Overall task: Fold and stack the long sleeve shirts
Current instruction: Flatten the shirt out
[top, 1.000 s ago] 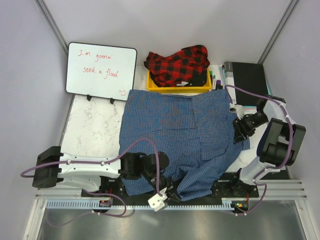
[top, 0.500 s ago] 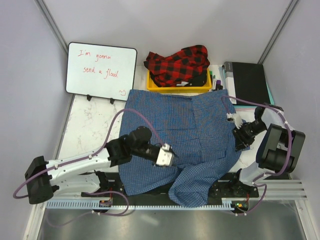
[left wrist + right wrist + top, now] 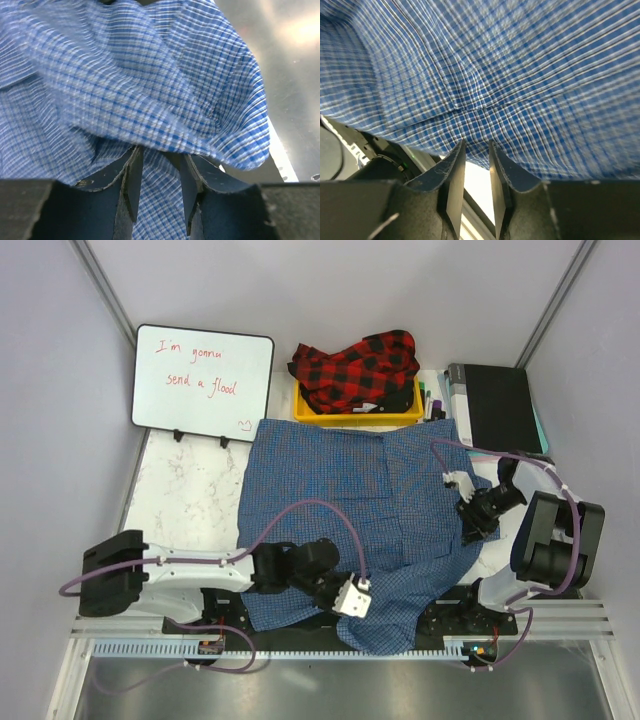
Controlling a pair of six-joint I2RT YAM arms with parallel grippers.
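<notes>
The blue checked shirt [image 3: 350, 490] lies spread on the white table, with a bunched sleeve hanging over the front edge. My left gripper [image 3: 358, 605] is at that bunched front part. In the left wrist view its jaws [image 3: 160, 150] stand apart, and a raised fold of the blue shirt [image 3: 150, 75] lies over the tips. My right gripper [image 3: 467, 530] is at the shirt's right edge. In the right wrist view its jaws [image 3: 476, 145] stand slightly apart around the hem of the blue shirt [image 3: 495, 60]. The red-and-black plaid shirt [image 3: 358, 368] lies crumpled in a yellow bin [image 3: 340, 418] at the back.
A whiteboard [image 3: 203, 380] with red writing stands at the back left. A black box [image 3: 495, 405] sits at the back right, with pens [image 3: 430, 400] beside the bin. The metal floor [image 3: 295, 75] lies beyond the table's front rail.
My left arm swung from the front edge out over the shirt's middle, then back to the bunched front part. My right gripper shifted slightly toward the front along the shirt's right edge.
</notes>
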